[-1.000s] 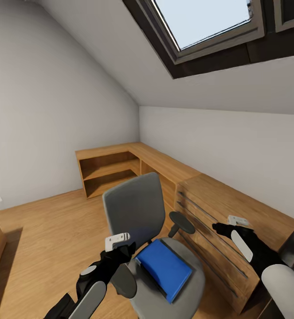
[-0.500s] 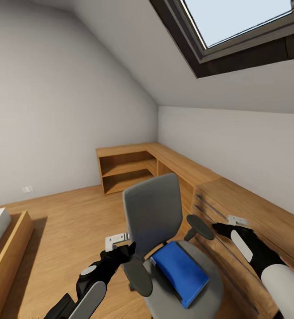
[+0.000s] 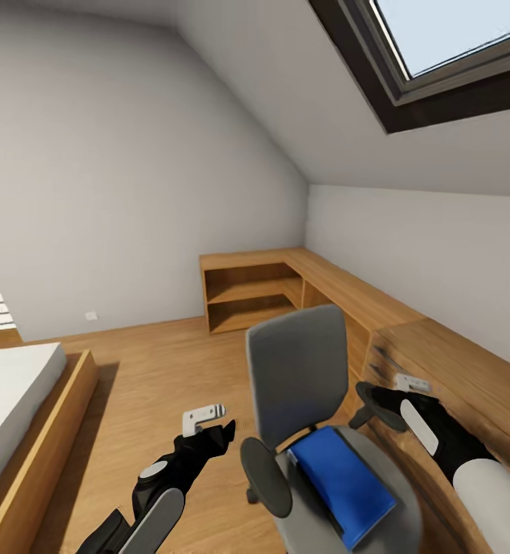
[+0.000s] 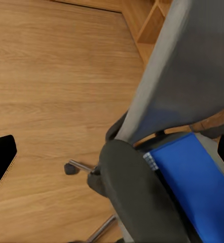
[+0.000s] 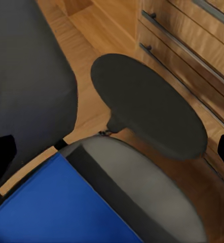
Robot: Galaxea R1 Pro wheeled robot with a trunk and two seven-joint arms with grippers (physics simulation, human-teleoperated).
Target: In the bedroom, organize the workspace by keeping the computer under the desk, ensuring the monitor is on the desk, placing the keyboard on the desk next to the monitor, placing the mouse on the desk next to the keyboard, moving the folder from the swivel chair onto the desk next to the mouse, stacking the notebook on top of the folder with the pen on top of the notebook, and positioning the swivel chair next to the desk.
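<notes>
Your left gripper [image 3: 208, 428] hangs over bare floor [image 3: 155, 385] beside the chair [image 3: 308, 385]; your right gripper [image 3: 389, 396] sits above the far armrest [image 5: 147, 111]. In both wrist views the fingertips stand wide apart with nothing between them, so both are spread and empty, flanking the seat, which suits a two-sided reach. The folder [image 3: 343, 485] lies flat on the seat, against the backrest. Beyond are a low wood cabinet [image 3: 285, 288] and a bed [image 3: 16, 408].

Attic bedroom: bed [image 3: 12, 400], skylight [image 3: 447, 46]
</notes>
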